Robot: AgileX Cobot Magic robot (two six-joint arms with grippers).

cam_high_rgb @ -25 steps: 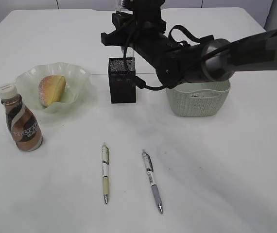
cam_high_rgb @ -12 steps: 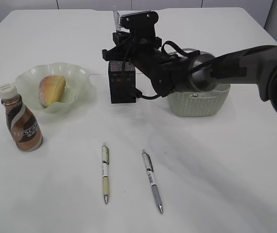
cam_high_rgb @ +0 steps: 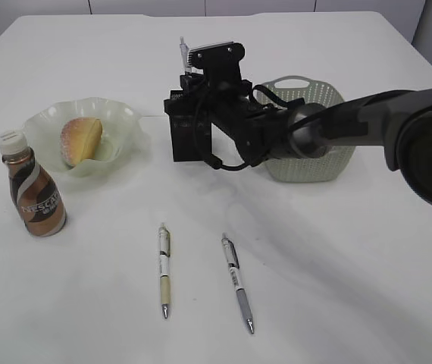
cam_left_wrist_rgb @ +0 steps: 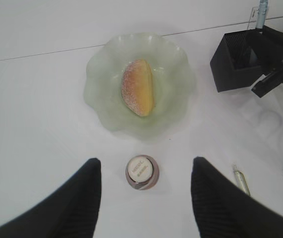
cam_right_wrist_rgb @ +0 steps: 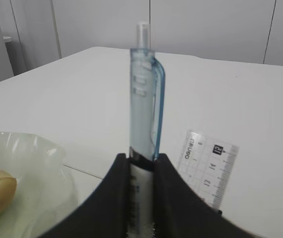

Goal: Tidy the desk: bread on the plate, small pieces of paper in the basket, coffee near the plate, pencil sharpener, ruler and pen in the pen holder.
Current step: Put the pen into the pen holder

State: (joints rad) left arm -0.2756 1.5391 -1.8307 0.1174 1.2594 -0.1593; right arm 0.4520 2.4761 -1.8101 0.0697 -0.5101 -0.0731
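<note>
My right fingers (cam_right_wrist_rgb: pixel 140 198) are clamped on a pale blue pen (cam_right_wrist_rgb: pixel 144 99), held upright with its clicker on top; my right wrist camera alone shows the clear ruler (cam_right_wrist_rgb: pixel 208 168) standing just behind it. From outside, that hand (cam_high_rgb: pixel 201 83) sits over the black mesh pen holder (cam_high_rgb: pixel 189 136), though whether the pen tip is already inside is hard to tell. My left fingers (cam_left_wrist_rgb: pixel 89 198) are spread apart, hovering above the capped coffee (cam_left_wrist_rgb: pixel 142 172), which stands just beside the wavy green plate (cam_left_wrist_rgb: pixel 102 74) holding the bread (cam_left_wrist_rgb: pixel 138 87). The outside view shows the sage basket (cam_high_rgb: pixel 314 163) right of the holder, and two more pens, cream (cam_high_rgb: pixel 164 269) and grey (cam_high_rgb: pixel 237 282), lying on the white worktop (cam_high_rgb: pixel 352 265).
</note>
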